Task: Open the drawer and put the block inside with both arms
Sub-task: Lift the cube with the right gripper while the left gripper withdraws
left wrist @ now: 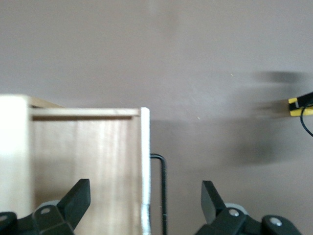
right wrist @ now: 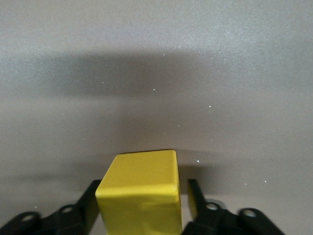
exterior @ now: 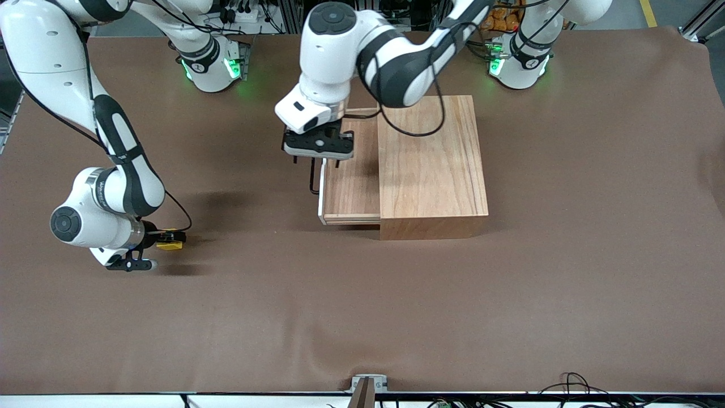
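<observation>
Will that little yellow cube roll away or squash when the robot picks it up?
Probably neither. The block has flat faces, so it should sit still rather than roll. Its crisp edges between the right gripper fingers suggest it is rigid. Its smooth, slightly glossy surface might slip a little.

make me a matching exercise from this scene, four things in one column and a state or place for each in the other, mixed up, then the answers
Column one:
1. drawer
2. block
3. left gripper
4. right gripper

Column two:
A. open, its fingers on either side of the front panel and black handle
B. low at the right arm's end of the table, fingers either side of the yellow cube
C. pulled out of the wooden box, nothing in it
D. between two black fingers, on the brown table cover

Pairs: 1-C, 2-D, 3-A, 4-B
</observation>
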{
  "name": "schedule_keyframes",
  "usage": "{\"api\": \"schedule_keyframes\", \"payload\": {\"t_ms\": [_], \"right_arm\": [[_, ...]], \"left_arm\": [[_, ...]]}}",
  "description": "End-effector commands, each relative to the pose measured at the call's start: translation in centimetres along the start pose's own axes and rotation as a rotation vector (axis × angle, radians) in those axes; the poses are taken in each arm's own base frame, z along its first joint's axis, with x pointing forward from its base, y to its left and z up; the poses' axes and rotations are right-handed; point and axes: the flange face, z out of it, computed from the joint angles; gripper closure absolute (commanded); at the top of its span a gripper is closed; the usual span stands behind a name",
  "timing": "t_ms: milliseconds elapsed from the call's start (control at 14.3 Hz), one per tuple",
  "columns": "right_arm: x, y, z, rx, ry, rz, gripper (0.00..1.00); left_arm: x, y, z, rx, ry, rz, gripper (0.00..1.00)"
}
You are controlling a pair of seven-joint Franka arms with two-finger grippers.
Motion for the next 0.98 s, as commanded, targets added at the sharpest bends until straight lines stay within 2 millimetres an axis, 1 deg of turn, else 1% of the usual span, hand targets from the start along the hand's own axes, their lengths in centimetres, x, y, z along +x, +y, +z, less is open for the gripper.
{"api": "schedule_keyframes", "payload": {"t_ms": [0,140,210,280,350,491,561,631,771,841,911], "right_arm": [[-0.1,0.1,-1.4,0.0,0.014,0.0,0.92],[0.3,-0.2,-3.0,-0.001,0.02,-0.007,0.94],[0.2,-0.2,-4.9,-0.001,0.027,-0.012,0.94],[0.3,-0.9,-7.5,-0.004,0.044,-0.032,0.94],[0.0,-1.3,-9.8,-0.004,0.044,-0.04,0.94],[-0.5,-2.3,-14.3,-0.005,0.066,-0.055,0.93],[-1.0,-3.9,-16.7,-0.006,0.075,-0.08,0.93],[-1.7,-5.5,-19.2,-0.006,0.071,-0.099,0.93],[-2.9,-9.5,-23.4,-0.007,0.051,-0.149,0.92],[-3.1,-11.3,-24.2,-0.009,0.035,-0.168,0.92],[-3.5,-13.5,-24.3,0.001,0.022,-0.178,0.92]], "left_arm": [[2.1,-3.6,-2.8,0.027,-0.041,0.034,0.0],[4.2,-6.4,-4.6,0.055,-0.047,0.016,0.0],[4.7,-7.3,-5.5,0.065,-0.051,0.014,0.0],[5.8,-8.8,-5.9,0.074,-0.057,-0.002,0.0],[7.2,-10.9,-6.6,0.088,-0.062,-0.021,0.0],[8.6,-13.5,-7.8,0.109,-0.079,0.021,0.0],[9.5,-15.0,-8.2,0.116,-0.082,0.05,0.0],[10.3,-16.7,-9.2,0.123,-0.091,0.066,0.0],[11.7,-20.1,-10.1,0.153,-0.121,0.097,0.0],[12.1,-21.5,-11.0,0.158,-0.127,0.138,0.0],[12.6,-23.0,-11.7,0.163,-0.138,0.158,0.0]]}}
